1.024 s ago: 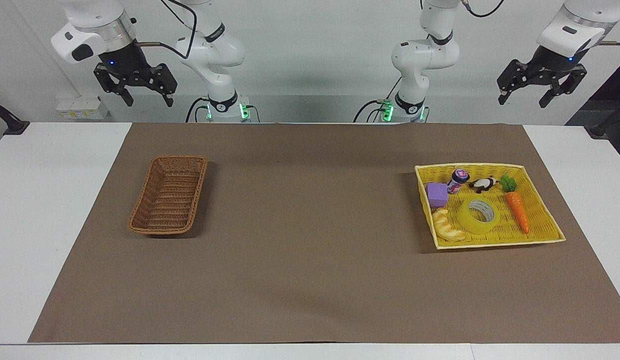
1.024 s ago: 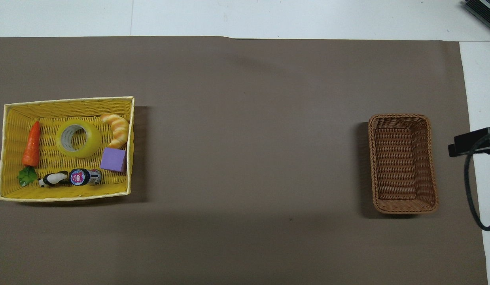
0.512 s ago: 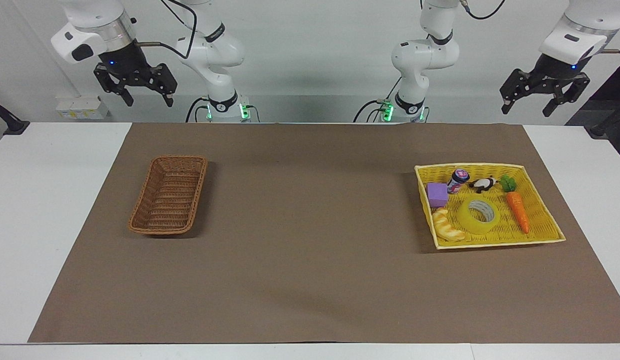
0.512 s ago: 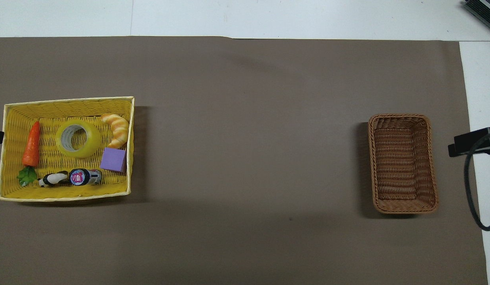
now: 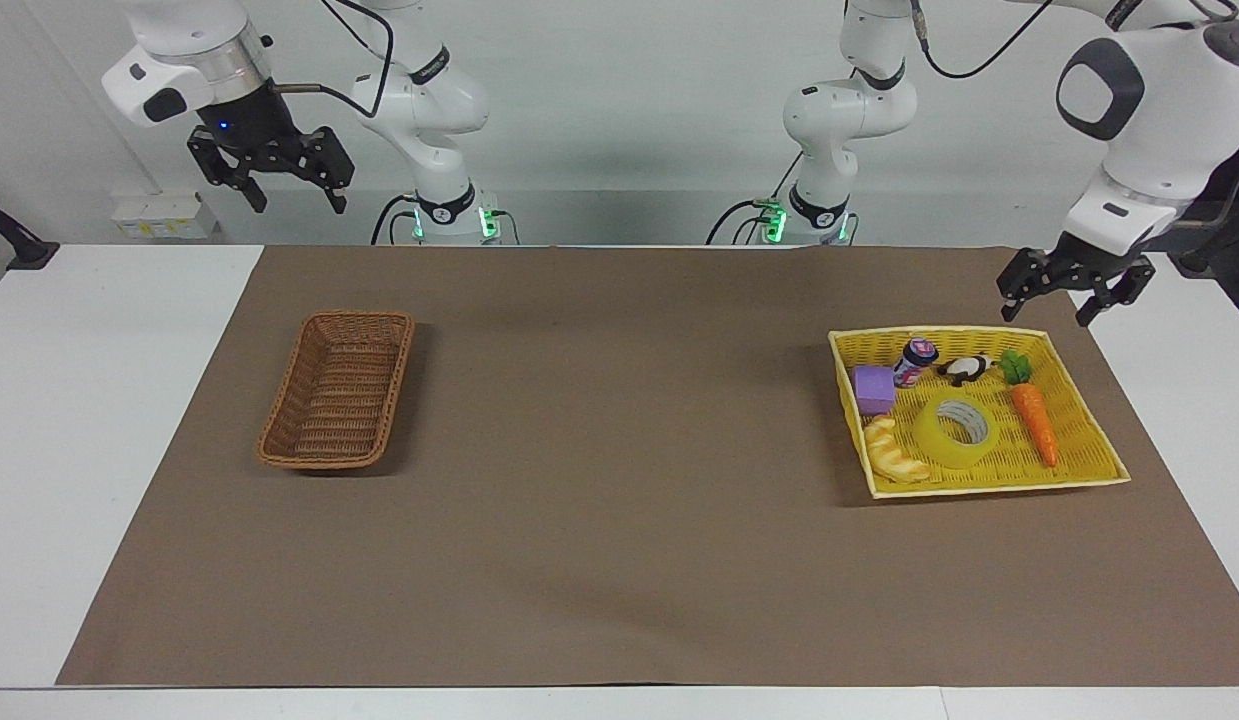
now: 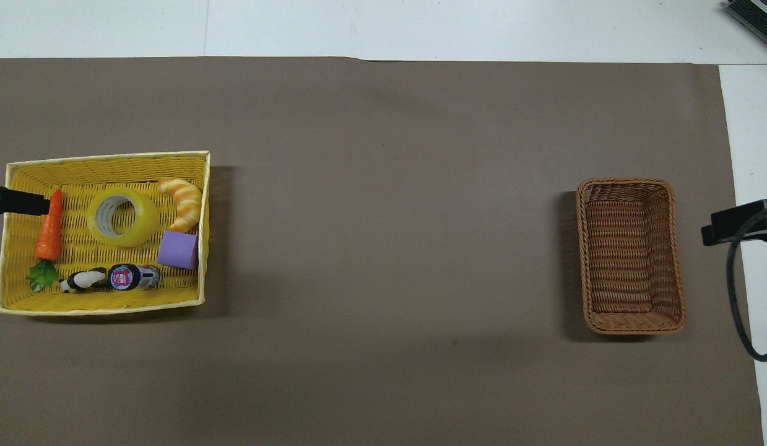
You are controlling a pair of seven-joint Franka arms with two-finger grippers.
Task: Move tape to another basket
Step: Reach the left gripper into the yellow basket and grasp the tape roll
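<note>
the tape (image 5: 956,430) lies flat in the yellow basket (image 5: 1079,480), hole up, between the carrot (image 5: 1034,424) and the toy bread (image 5: 895,452). the left gripper (image 5: 1064,298) hangs over that basket's edge, fingers apart. the right gripper (image 5: 269,185) waits high, fingers apart, near the brown basket (image 5: 337,402).

Brown woven wicker basket (image 5: 337,390) at mid-left of the facing view, sitting on a plain brown mat (image 5: 619,560) over a white table (image 5: 89,400). Mid-right there's a bright yellow basket (image 5: 1079,482) with translucent yellow tape (image 5: 954,440), an orange carrot (image 5: 1035,424) with green leaves, a purple block (image 5: 873,388) and a golden striped croissant (image 5: 895,452). Both grippers are black on white arms: left gripper (image 5: 1071,296), right gripper (image 5: 269,180).
</note>
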